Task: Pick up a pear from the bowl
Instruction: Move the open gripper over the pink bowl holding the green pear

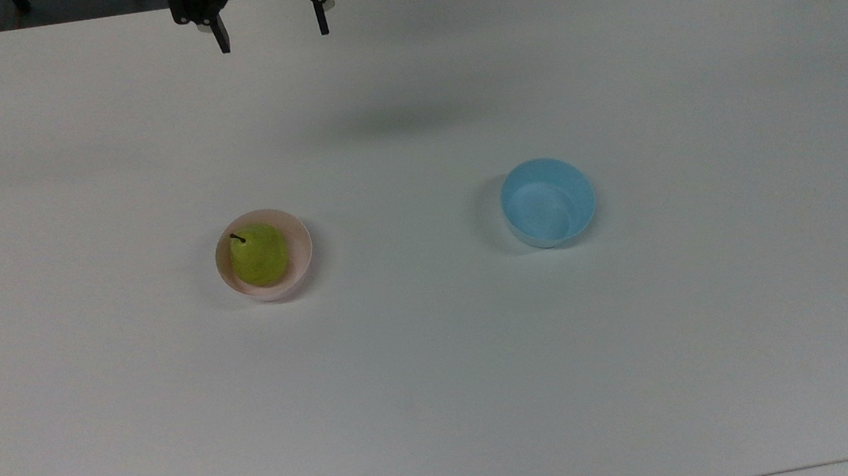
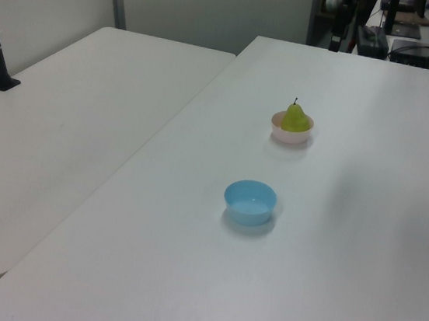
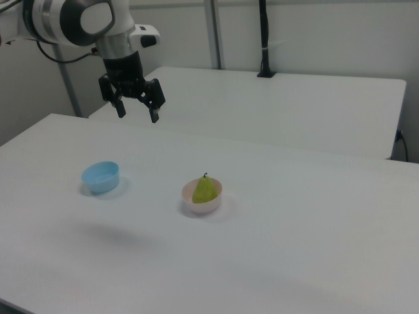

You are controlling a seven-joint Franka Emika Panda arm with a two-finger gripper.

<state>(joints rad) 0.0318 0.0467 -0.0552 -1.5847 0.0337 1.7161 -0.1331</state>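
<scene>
Approach step | gripper at top view's upper edge, fingers spread, empty | pear upright in pink bowl, left of centre | next: descend, straddle pear.

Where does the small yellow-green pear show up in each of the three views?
Top view: the small yellow-green pear sits left of centre, inside the pale pink plastic bowl.
Left view: upper right of centre, stem up.
Right view: near the middle.
Shared landmark: the light blue plastic bowl, on the same white table.
</scene>
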